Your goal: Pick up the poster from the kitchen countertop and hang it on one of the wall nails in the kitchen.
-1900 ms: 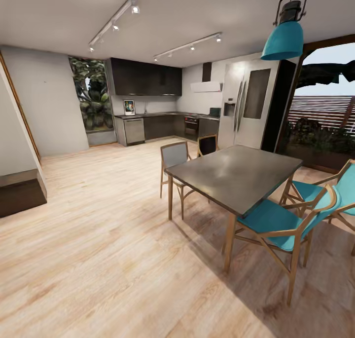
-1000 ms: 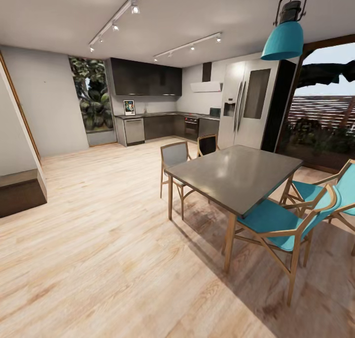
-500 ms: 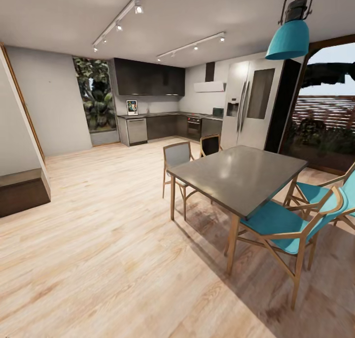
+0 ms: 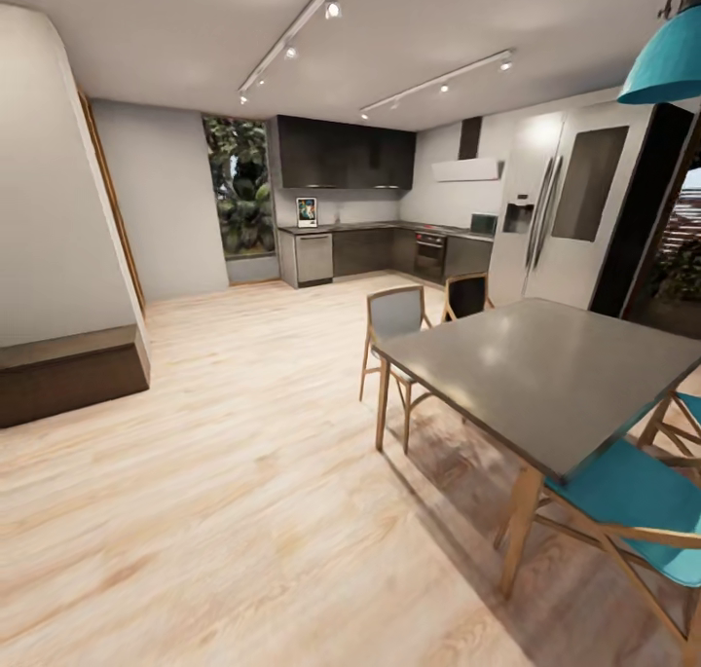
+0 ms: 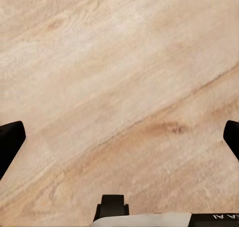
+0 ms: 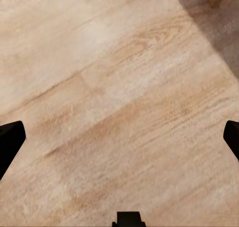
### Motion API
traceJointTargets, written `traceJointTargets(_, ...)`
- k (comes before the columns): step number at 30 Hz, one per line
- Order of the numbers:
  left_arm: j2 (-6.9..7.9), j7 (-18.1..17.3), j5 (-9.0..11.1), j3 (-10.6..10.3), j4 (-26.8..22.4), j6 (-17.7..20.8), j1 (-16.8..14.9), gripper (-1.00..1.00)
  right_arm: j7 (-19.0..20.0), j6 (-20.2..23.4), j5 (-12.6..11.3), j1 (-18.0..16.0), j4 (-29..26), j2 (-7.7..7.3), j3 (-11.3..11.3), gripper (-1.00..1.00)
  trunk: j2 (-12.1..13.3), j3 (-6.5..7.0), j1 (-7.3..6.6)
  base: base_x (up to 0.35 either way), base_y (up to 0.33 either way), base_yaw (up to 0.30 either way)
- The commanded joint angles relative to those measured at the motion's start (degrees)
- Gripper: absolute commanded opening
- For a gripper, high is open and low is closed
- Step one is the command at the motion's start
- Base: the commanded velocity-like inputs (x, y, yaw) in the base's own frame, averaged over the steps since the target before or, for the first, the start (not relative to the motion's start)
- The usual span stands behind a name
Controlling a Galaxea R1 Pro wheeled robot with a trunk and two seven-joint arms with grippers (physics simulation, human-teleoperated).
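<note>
Nothing is done yet: the poster stands on the far kitchen tabletop, both grippers' jaws spread apart, empty, over wood floor.

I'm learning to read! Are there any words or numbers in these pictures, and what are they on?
"AI": light letters on the dark edge of the left arm's housing, cut off at the picture's edge, so probably part of a longer word.
Poster on the far kitchen countertop: any writing is too small and blurred to read.
Nothing else readable.

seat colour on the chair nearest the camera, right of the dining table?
Teal seat on a wooden frame; head view.
</note>
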Motion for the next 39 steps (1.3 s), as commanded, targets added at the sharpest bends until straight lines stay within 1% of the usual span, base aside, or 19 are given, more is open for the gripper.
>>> traceJointTargets(1, -0.02, 0.0, -0.04, 0.05, -0.05, -0.1, 0.01, 1.0, 0.06, -0.21, 0.0, -0.03, 0.23, -0.02, 0.07, 1.0, -0.02, -0.05, 0.04, 0.338, 0.002, 0.096)
traceJointTargets(2, -0.02, 0.0, -0.02, 0.05, -0.05, -0.1, 0.01, 1.0, 0.09, -0.23, 0.01, -0.03, 0.41, -0.04, 0.1, 1.0, -0.02, -0.05, 0.04, 0.339, 0.001, 0.076)
traceJointTargets(3, 0.03, 0.0, -0.04, 0.05, -0.05, -0.1, 0.01, 1.0, 0.15, -0.25, 0.51, -0.03, 1.83, -0.14, 0.29, 1.0, -0.02, -0.05, 0.04, 0.339, 0.001, 0.031)
traceJointTargets(5, 0.04, 0.0, -0.04, 0.05, -0.05, -0.1, 0.01, 1.0, 0.17, -0.29, 1.37, -0.03, 2.44, -0.18, 0.33, 1.0, -0.02, -0.05, 0.04, 0.339, 0.0, 0.021)
traceJointTargets(8, 0.05, 0.0, -0.04, 0.05, -0.05, -0.1, 0.01, 1.0, 0.18, -0.32, 2.05, -0.03, 2.8, -0.2, 0.34, 1.0, -0.02, -0.06, 0.04, 0.339, 0.002, 0.01)
traceJointTargets(13, 0.06, 0.0, -0.04, 0.05, -0.05, -0.1, 0.01, 1.0, 0.18, -0.41, 2.58, -0.03, 3.02, -0.13, 0.36, 1.0, -0.02, -0.06, 0.04, 0.339, 0.042, 0.004)
traceJointTargets(19, 0.06, 0.0, -0.04, 0.05, -0.05, -0.1, 0.01, 1.0, 0.09, -0.39, 2.66, -0.03, 3.07, -0.02, 0.3, 1.0, -0.02, -0.06, 0.04, 0.339, 0.086, 0.064)
traceJointTargets(39, 0.06, 0.0, -0.04, 0.05, 0.02, -0.1, 0.01, 1.0, -0.07, -0.44, 2.27, -0.03, 3.09, 0.22, 0.19, 1.0, -0.02, -0.06, 0.04, 0.339, 0.111, 0.262)
